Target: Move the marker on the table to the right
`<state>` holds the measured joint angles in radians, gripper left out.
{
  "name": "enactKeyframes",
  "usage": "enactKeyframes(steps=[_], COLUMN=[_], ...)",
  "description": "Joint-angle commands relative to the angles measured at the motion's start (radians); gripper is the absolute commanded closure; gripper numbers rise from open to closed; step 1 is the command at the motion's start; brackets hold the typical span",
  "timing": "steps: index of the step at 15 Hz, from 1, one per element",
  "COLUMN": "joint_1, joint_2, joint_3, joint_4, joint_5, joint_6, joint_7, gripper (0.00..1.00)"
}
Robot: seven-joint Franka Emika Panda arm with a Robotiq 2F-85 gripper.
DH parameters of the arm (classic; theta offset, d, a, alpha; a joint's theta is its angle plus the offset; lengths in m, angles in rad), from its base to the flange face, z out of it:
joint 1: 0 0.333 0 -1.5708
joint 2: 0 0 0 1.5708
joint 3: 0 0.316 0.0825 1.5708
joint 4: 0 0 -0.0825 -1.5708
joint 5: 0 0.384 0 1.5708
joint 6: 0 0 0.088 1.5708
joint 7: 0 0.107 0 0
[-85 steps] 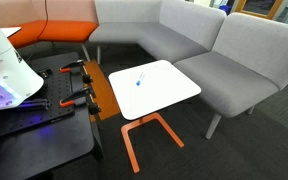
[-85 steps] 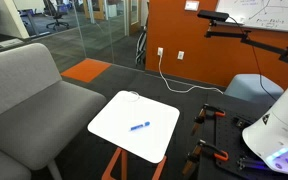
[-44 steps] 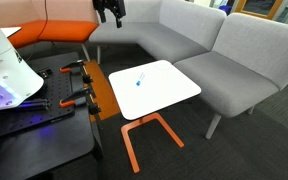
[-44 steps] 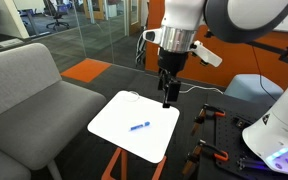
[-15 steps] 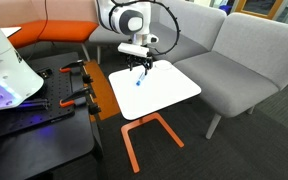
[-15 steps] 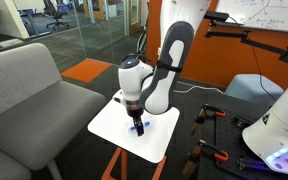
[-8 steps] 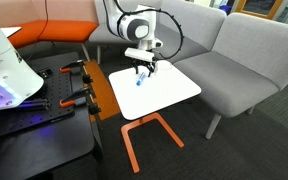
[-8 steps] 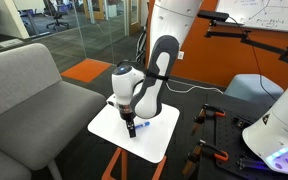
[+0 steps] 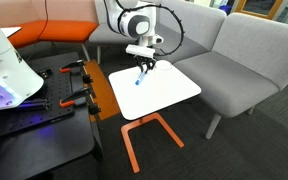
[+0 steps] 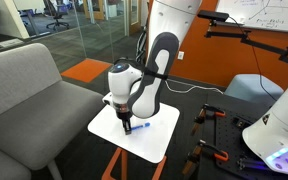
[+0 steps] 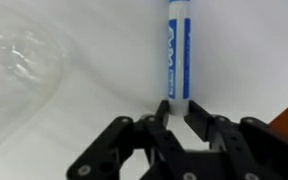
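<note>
Blue marker (image 11: 178, 50) is lying on the white table (image 9: 179, 90), and the gripper (image 11: 176, 108), lower than a second ago, is now closing its fingers (image 11: 193, 112) round the near end; lifting is coming before any rightward carrying.

Glossy plastic marker (image 11: 178, 55) on smooth matt white table (image 11: 74, 50).
</note>
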<state>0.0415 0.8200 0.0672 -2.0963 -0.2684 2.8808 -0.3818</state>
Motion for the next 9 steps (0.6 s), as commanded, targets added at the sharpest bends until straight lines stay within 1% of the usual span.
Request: enactKeyframes(steps=[1, 2, 4, 5, 7, 9], joint_1=[0.053, 0.070, 0.079, 0.073, 0.055, -0.004], joint_2=[-0.076, -0.097, -0.134, -0.153, -0.184, -0.211], joint_3=[-0.044, -0.059, -0.063, -0.053, -0.030, 0.028], joint_4=[-0.068, -0.086, -0.118, -0.137, -0.169, -0.206], joint_5=[-0.027, -0.033, -0.031, -0.025, -0.018, 0.012], joint_6=[0.017, 0.025, 0.029, 0.033, 0.047, 0.099], joint_7=[0.071, 0.085, 0.099, 0.100, 0.087, 0.057], gripper=[0.94, 0.94, 0.94, 0.94, 0.94, 0.94])
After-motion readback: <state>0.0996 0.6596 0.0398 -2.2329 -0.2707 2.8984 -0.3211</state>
